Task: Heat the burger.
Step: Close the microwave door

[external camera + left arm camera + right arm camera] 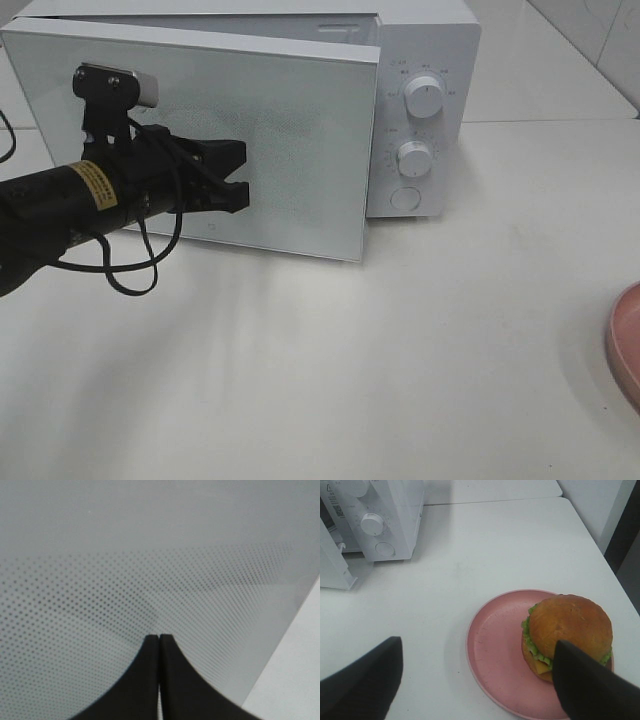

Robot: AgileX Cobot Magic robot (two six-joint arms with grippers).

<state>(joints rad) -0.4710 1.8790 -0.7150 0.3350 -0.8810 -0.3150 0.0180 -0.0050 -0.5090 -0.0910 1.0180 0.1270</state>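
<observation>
Microwave (pixel 420 60) door (pixel 300 130) stands ajar with the left gripper (pixel 238 178), jaws clenched, pressed to its glass as if swinging it, while the right gripper (pixel 475 680) hangs spread wide over the burger (pixel 568 632) on its pink plate (pixel 495 650), far right on the counter (pixel 400 380).

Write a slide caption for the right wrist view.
Open right pincer hovers above the burger on its pink plate, microwave beyond.
</observation>
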